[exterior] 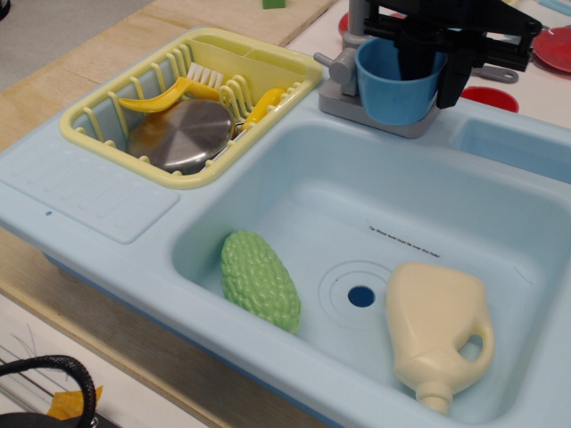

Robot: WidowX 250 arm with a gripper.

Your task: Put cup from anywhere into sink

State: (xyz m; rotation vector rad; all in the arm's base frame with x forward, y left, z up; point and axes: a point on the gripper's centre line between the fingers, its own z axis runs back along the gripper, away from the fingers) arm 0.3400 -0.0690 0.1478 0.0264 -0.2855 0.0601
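Black gripper (426, 64) at upper right of frame, one finger (412, 61) dipping inside the blue cup (393, 87), the other finger (449, 80) just outside the cup's right wall, so closed on that wall or very nearly; actual contact cannot be told. Cup upright at the top centre of the picture, over the grey faucet base (343, 96) on the back ledge of the pale-blue sink (107, 209), outside the basin. Whether resting on the base or lifted clear of it, cannot tell.

Down in the basin, lower half of frame: green bumpy vegetable toy (260, 280) lying at the left, dark drain hole (361, 296) near centre, cream plastic jug (439, 330) on its side at lower right, spout toward the bottom edge. Well apart from the cup, all three.

At upper left, yellow dish rack (98, 111) seated on the sink's counter, holding a round metal lid (183, 134), a yellow brush with white bristles (187, 80) and another yellow utensil (263, 102). Beyond the sink at top right, red plates (486, 96) partly hidden behind the gripper. Wooden tabletop (53, 85) along the left edge, black cable (53, 367) curling at lower left.
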